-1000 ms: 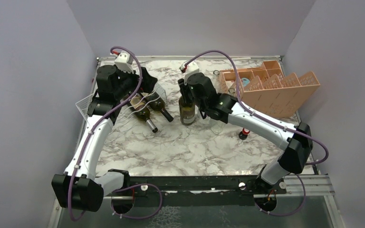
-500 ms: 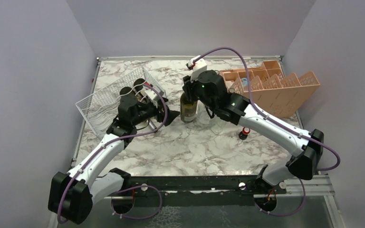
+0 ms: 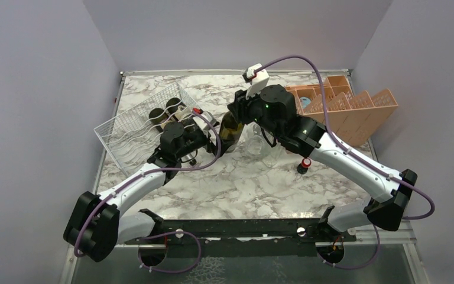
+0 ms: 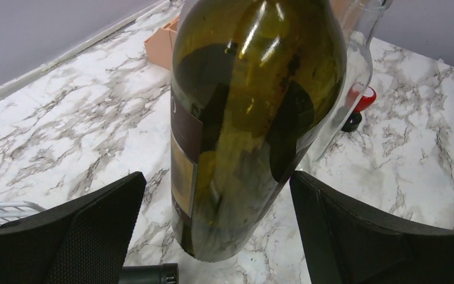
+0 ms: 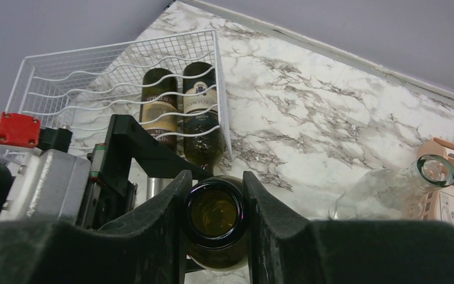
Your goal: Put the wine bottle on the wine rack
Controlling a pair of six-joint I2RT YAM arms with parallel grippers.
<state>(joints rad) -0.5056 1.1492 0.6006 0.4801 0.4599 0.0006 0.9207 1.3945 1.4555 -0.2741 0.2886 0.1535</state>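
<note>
A dark green wine bottle (image 3: 230,131) is held slightly tilted above the marble table. My right gripper (image 3: 237,112) is shut on its neck; the right wrist view shows the open mouth (image 5: 216,214) pinched between the fingers (image 5: 165,219). My left gripper (image 3: 214,139) is open, with the bottle's lower body (image 4: 248,118) between its two fingers (image 4: 71,236), not touching. The white wire wine rack (image 3: 127,127) sits at the far left and holds two bottles (image 5: 180,103) lying in its wavy cradles.
A clear glass bottle (image 3: 254,145) stands right behind the green one and shows in the left wrist view (image 4: 357,59). A small red-capped thing (image 3: 303,165) stands to the right. The orange divided crate (image 3: 343,109) is at the back right.
My left arm has left the rack and swung right, bringing its open jaws around the bottle's lower body. My right gripper kept hold of the neck and its wrist shifted right.
</note>
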